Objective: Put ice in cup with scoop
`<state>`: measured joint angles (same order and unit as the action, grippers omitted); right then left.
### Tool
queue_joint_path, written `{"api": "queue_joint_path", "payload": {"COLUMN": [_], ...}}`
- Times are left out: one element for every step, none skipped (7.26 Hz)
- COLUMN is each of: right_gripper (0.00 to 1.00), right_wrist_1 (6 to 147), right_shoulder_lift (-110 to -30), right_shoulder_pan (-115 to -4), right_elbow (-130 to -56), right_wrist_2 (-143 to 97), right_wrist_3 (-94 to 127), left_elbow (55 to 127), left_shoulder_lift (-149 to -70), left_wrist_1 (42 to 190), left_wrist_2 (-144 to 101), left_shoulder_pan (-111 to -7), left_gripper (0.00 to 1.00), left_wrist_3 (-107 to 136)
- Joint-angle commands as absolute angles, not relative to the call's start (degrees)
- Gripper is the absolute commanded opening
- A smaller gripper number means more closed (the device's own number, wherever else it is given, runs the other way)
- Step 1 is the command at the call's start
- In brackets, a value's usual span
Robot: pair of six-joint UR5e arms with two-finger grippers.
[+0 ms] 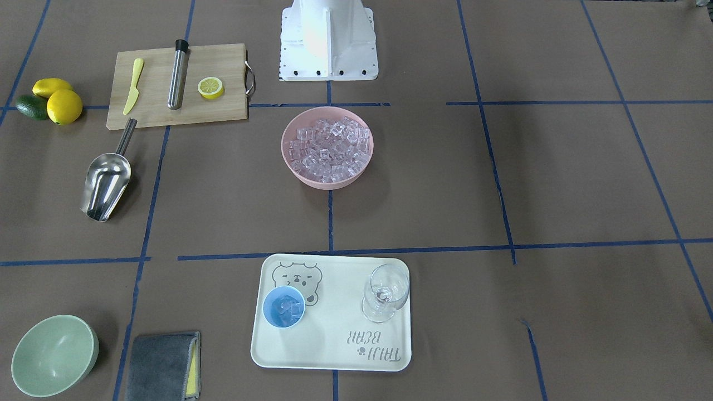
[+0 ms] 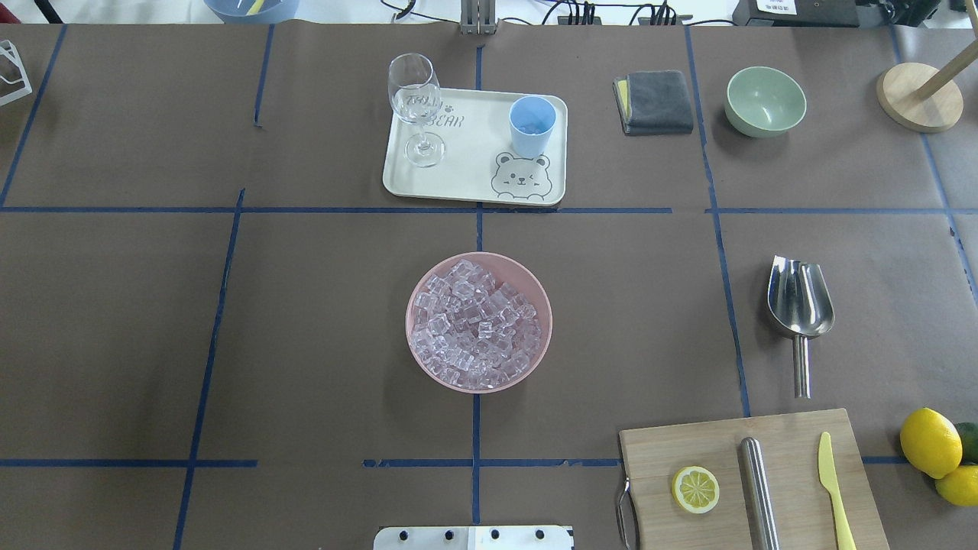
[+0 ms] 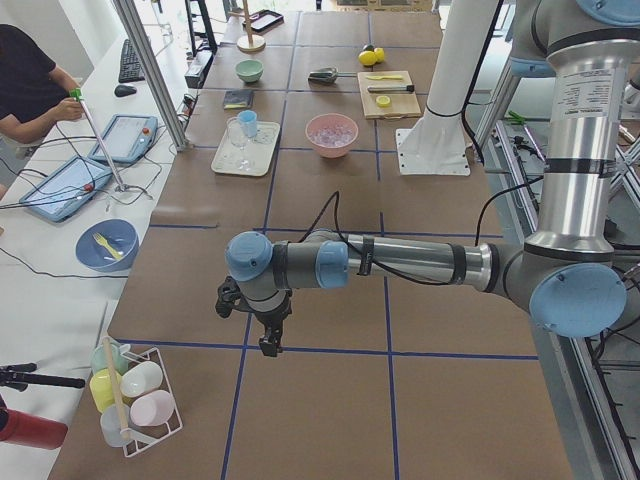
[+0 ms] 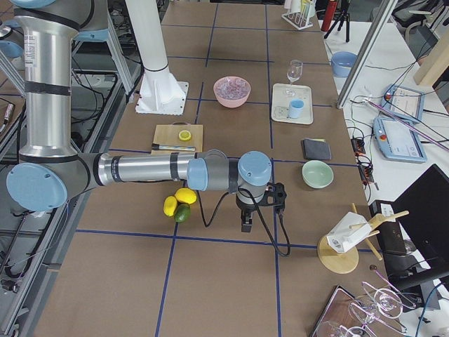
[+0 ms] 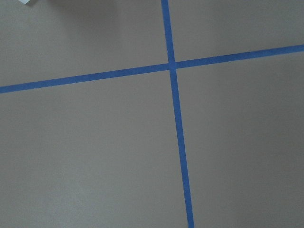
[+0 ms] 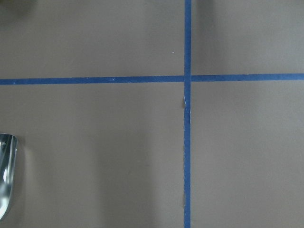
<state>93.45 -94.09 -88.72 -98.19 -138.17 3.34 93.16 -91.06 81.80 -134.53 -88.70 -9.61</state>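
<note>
Green bowl (image 1: 53,356) and grey cloth (image 1: 161,365) lower left of front view, tray (image 1: 334,351) bottom centre. Cup (image 1: 284,307) stands on tray's left part. Ice (image 1: 328,147) heaped in pink bowl (image 1: 327,185) mid-frame, a few cubes in cup too. Scoop (image 1: 106,181) lies flat at left, below cutting board (image 1: 156,111), untouched. Left gripper (image 3: 265,340) and right gripper (image 4: 245,223) hang over the table, off the scoop; spread or closed, cannot tell. Scoop's edge shows lower left in right wrist view.

Only a sliver of the scoop (image 6: 5,175) shows at the right wrist view's left edge
</note>
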Motion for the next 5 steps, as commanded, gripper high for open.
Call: {"api": "queue_joint_path", "payload": {"right_gripper": [1.00, 1.00, 1.00, 1.00, 1.00], "right_wrist_1": [93.17, 92.29, 92.20, 92.11, 92.11], "right_shoulder_lift": [-93.95, -93.96, -93.96, -93.96, -93.87], "right_shoulder_pan": [-88.68, -88.68, -88.68, -88.77, -88.94], "right_elbow": [-96.24, -96.15, -95.98, -96.24, -96.33], "right_wrist_2": [-138.16, -138.08, -138.08, -138.08, -138.08], "right_wrist_3": [3.25, 3.51, 3.60, 3.69, 3.69], "left_elbow": [93.34, 93.43, 93.43, 93.43, 93.25], "left_shoulder_lift": [-91.41, -91.41, -91.41, -91.32, -91.32], "left_wrist_1": [81.83, 81.83, 81.83, 81.83, 81.83], "left_wrist_2": [-135.62, -135.62, -135.35, -135.26, -135.26], "left_shoulder_pan": [-89.82, -89.91, -89.91, -90.00, -90.00], "left_gripper": [1.00, 1.00, 1.00, 1.00, 1.00], "left_wrist_3": [-9.58, -9.58, -9.58, -9.58, -9.58]}}
